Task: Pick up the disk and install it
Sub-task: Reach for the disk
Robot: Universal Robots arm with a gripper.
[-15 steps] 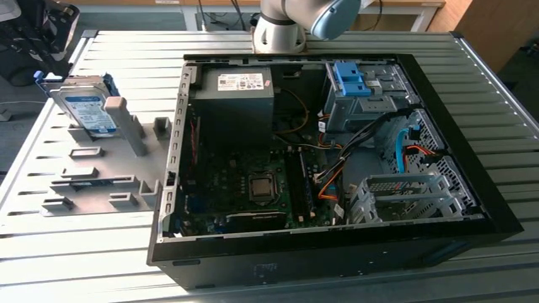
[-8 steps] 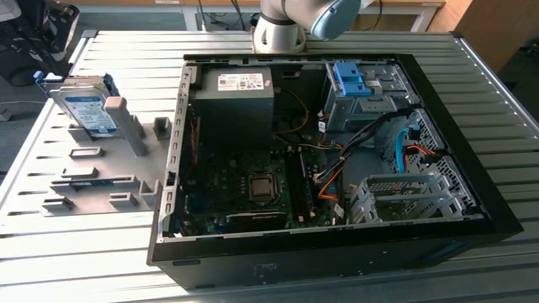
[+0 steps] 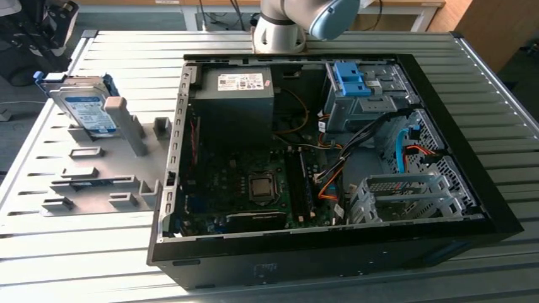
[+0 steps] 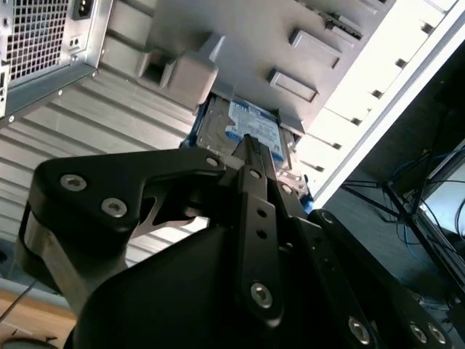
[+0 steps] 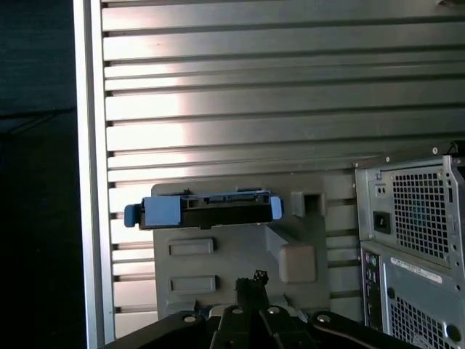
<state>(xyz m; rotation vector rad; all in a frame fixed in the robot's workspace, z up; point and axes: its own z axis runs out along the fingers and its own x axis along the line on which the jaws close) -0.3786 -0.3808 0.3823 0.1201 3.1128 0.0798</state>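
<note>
Exterior view: disk (image 3: 84, 106) stands on edge, tilted, at the far end of the grey fixture (image 3: 101, 189) on the table (image 3: 76, 265). Label faces the camera, blue carrier around it. It's outside the open case (image 3: 278, 268), near it, on the exterior view's left. Arm (image 3: 291, 25) stands at the table's far edge behind the case. Blue latch (image 3: 352, 79) sits on the cage in the case's far corner, exterior view's right.

First wrist view: gripper (image 5: 253, 280) looks pressed together, pinching nothing. Disk (image 5: 207, 207) is seen edge-on, with bare fixture plate between it and the gripper tip, so apart, no contact. Case rear is alongside the fixture.

Second wrist view: gripper (image 4: 245, 143) tip lines up with the disk's label (image 4: 251, 120).
</note>
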